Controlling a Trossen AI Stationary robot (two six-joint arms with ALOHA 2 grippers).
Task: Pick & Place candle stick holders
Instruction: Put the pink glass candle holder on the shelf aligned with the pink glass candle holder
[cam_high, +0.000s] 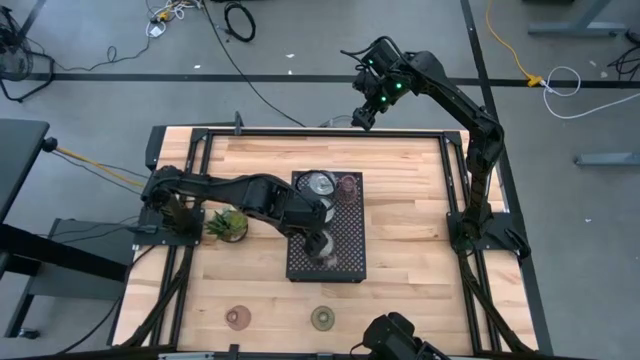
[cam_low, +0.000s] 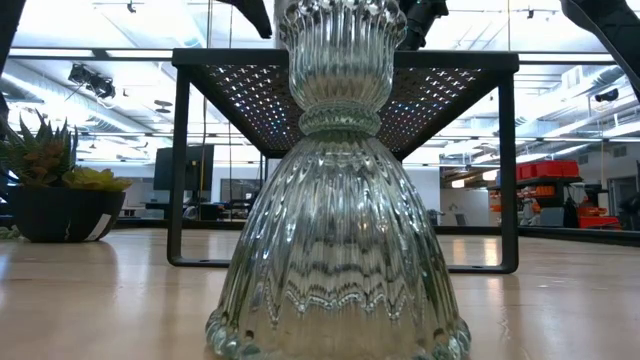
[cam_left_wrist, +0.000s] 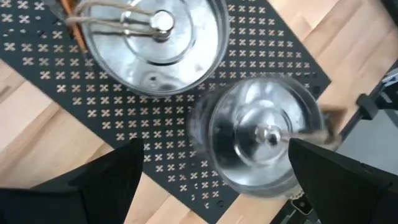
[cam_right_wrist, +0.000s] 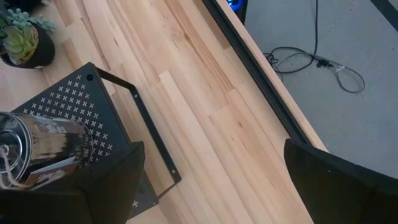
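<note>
On tray (cam_left_wrist: 186, 118), silver-lidded jars

Left pincer (cam_high: 318, 243) and right pincer (cam_high: 364, 117) both gape wide.

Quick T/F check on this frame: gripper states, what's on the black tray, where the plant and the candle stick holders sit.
1. The left gripper is open above a silver-lidded jar on the black tray. True.
2. The right gripper holds a silver-lidded jar. False: it is open and empty, raised near the table's far edge.
3. The plant stands on the tray. False: it stands on the wooden table, left of the tray.
4. Two candle stick holders, the pink one and the green one, stand on the table near its front edge. True.
</note>
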